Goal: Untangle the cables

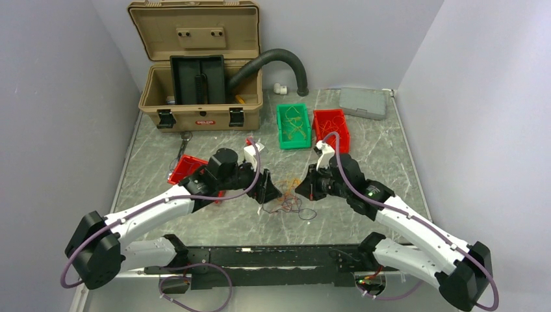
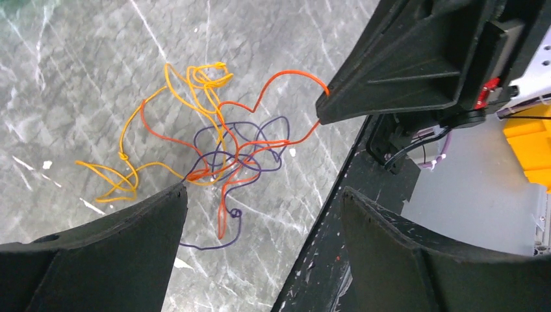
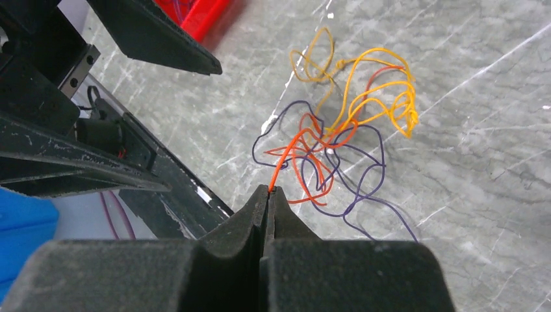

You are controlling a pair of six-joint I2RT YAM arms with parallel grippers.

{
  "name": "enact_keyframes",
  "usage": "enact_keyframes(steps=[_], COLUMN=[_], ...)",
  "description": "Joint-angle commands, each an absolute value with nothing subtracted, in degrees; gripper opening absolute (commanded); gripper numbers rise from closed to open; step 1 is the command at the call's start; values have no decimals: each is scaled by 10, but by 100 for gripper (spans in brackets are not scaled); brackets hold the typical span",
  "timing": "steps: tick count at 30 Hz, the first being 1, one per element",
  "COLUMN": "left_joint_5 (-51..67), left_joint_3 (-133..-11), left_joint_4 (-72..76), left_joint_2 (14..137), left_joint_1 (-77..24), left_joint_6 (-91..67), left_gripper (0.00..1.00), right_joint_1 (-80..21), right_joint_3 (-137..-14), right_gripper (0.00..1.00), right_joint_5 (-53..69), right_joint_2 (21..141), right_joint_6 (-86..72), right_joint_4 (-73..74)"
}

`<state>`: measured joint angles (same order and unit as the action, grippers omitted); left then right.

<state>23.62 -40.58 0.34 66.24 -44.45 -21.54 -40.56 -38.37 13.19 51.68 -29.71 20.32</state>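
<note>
The cables (image 1: 292, 203) are a loose tangle of thin orange, yellow and purple strands lying on the grey marble table between the two arms. Seen from the left wrist, the tangle (image 2: 221, 149) lies just beyond my left gripper (image 2: 263, 195), which stands wide open with nothing between its fingers. The left gripper (image 1: 269, 192) hangs at the tangle's left edge. My right gripper (image 3: 269, 190) is shut partway along an orange-red cable (image 3: 286, 156), pinched at its very tips. The right gripper (image 1: 302, 188) sits at the tangle's upper right side.
An open tan toolbox (image 1: 201, 84) with a black corrugated hose (image 1: 286, 62) stands at the back. A green bin (image 1: 292, 125) and a red bin (image 1: 331, 127) sit behind the tangle, a grey case (image 1: 364, 103) at back right, another red bin (image 1: 185, 169) under the left arm.
</note>
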Motion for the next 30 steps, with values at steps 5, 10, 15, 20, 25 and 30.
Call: enact_keyframes(steps=[5, 10, 15, 20, 25, 30], left_joint_5=[243, 240, 223, 203, 183, 175], left_joint_3=[-400, -395, -396, -394, -400, -428], left_joint_4=[47, 55, 50, 36, 17, 1], left_joint_2=[626, 622, 607, 598, 610, 648], left_joint_1=[-457, -465, -473, -475, -476, -491], left_joint_6=[-200, -206, -202, -205, -216, -218], left_gripper=[89, 90, 92, 93, 93, 92], right_joint_1=[-406, -407, -406, -407, -405, -400], right_joint_3=[-425, -433, -439, -444, -448, -431], right_gripper=[0, 0, 0, 58, 73, 73], right_joint_5=[104, 99, 100, 134, 47, -30], right_joint_2=[489, 479, 480, 502, 502, 500], right_joint_6=[-292, -297, -300, -295, -311, -342], right_joint_4=[209, 204, 195, 192, 254, 319])
